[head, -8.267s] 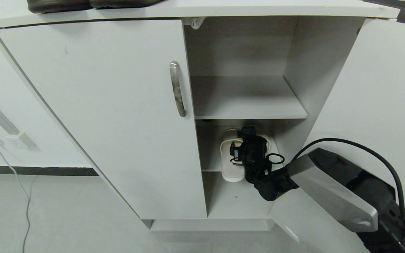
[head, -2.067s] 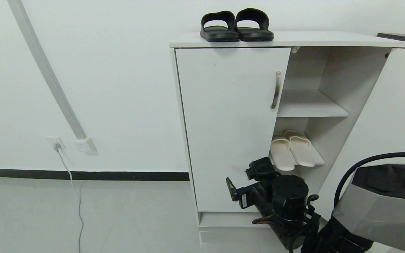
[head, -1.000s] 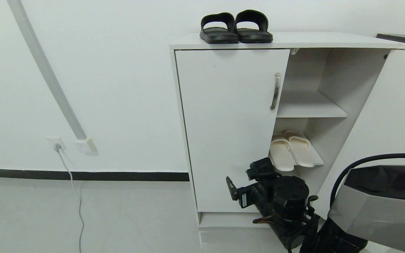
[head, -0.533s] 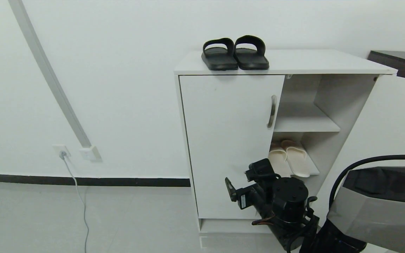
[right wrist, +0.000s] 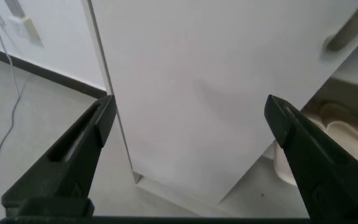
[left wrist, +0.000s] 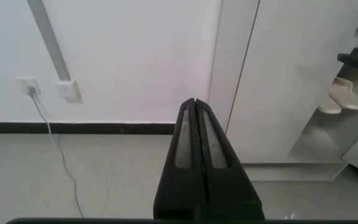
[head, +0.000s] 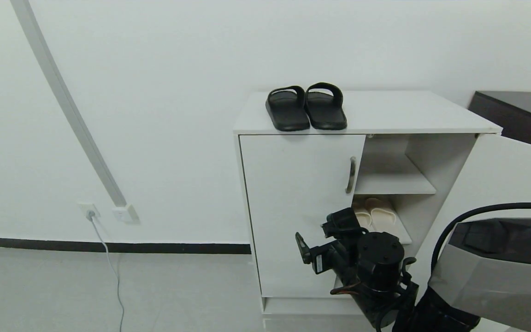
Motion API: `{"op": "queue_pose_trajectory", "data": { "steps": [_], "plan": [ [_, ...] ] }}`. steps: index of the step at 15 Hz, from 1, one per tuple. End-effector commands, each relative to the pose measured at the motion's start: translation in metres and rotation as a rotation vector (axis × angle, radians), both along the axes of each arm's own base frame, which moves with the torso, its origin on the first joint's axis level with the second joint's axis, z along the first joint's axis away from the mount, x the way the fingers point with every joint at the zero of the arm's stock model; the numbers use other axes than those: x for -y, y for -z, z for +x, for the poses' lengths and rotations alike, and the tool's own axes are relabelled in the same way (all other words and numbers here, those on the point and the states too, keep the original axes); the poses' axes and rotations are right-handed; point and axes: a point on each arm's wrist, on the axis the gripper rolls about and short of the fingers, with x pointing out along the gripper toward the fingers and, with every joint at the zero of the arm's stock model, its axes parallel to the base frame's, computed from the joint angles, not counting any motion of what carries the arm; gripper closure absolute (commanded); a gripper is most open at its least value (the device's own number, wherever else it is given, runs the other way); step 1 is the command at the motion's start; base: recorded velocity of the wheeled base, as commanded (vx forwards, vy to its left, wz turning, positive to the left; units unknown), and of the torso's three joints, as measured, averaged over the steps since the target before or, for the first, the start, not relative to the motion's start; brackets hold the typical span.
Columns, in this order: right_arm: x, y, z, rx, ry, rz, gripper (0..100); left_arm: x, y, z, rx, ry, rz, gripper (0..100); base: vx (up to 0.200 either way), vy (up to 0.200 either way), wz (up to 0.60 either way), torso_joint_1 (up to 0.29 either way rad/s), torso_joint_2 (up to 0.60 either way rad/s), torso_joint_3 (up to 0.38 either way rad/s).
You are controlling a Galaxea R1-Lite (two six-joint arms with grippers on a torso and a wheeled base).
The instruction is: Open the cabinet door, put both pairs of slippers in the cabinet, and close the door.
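Stage shown: second pair pending. The right door (head: 500,175) of the cabinet (head: 399,113) stands open and the white slippers (head: 376,216) already lie side by side on the lower shelf, close to its front edge. The black slippers (head: 306,107) sit on the cabinet top, at its front edge and toward its left corner, above the closed left door (head: 297,198). By this layout, opening and the first stowing appear done; stowing the black pair and closing the door are not yet done.

Next move, as judged: the working arm must rise from low before the cabinet to the top's front edge, take both black slippers together, and carry them in through the opening. The upper shelf (head: 392,182) looks the likely place.

Right claw (right wrist: 189,106): released, jaws spread wide, holding nothing and touching nothing; it faces the lower part of the left door, apart from it. Left claw (left wrist: 194,109): clenched, fingers pressed together with nothing between them, well apart from the cabinet.
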Motion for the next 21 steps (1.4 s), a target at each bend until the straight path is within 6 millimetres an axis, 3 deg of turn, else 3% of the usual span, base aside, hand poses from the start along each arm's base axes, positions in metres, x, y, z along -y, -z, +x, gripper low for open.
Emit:
{"op": "queue_pose_trajectory", "data": {
  "steps": [1, 21],
  "plan": [
    [0.0001, -0.0001, 0.0001, 0.001, 0.001, 0.001, 0, 0.0000, 0.0000, 0.0001, -0.002, -0.001, -0.001, 100, 0.000, 0.000, 0.00, 0.178, -0.49, -0.320],
    [0.0001, 0.0031, 0.0001, -0.005, 0.001, -0.006, 0, 0.0000, 0.0002, 0.0001, -0.003, 0.002, 0.015, 100, 0.000, 0.000, 0.00, 0.220, -0.53, -0.312]
  ]
}}
